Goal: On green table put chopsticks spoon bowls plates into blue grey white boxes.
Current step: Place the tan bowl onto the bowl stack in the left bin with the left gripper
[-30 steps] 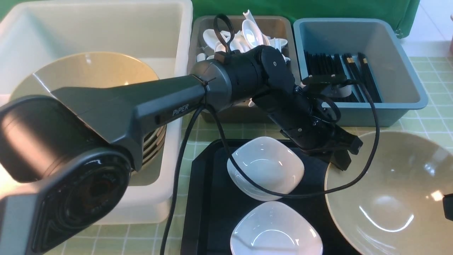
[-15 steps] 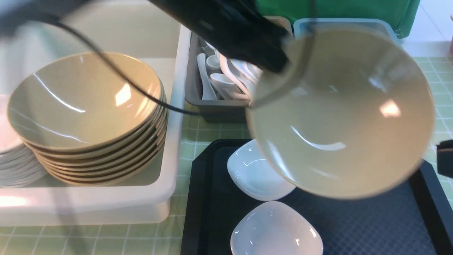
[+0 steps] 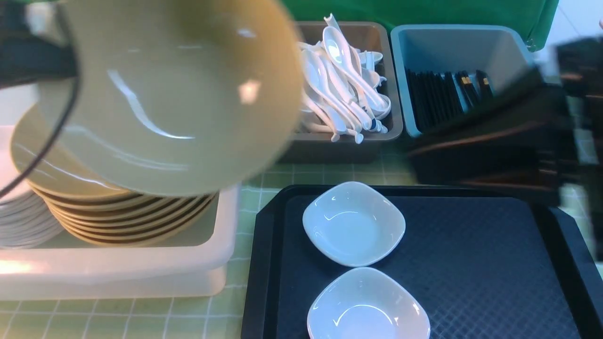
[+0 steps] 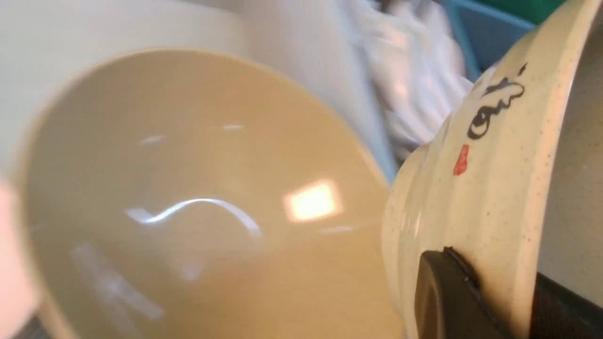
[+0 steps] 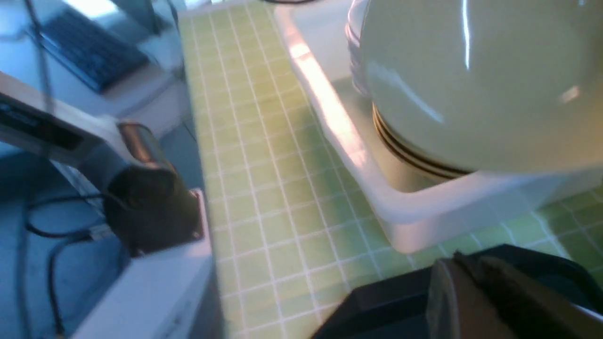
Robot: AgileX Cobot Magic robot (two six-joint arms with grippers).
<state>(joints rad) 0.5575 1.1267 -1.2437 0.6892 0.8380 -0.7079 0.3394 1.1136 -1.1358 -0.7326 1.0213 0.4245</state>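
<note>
Bowl (image 3: 169, 94) rim sits pinched in left pincer (image 4: 509, 306) (above stack (image 3: 118, 212)).

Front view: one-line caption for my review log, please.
Beige bowl held over the bowl stack in the white box; two white dishes sit on the black tray.

Left wrist view, and here is the only marking on show: the speckled cream outer wall of the bowl (image 4: 490, 202) carries a black brush-stroke mark (image 4: 495, 106), loose and cursive like a hand-painted character, lying sideways to the camera. Just beside it on the same wall sits a small red seal stamp (image 4: 461, 160), a little block of colour. Can either be read? No. The black strokes are too free to make out a character, and the red block is too small and soft. Front view and right wrist view: blurred in places, nothing legible there.
</note>
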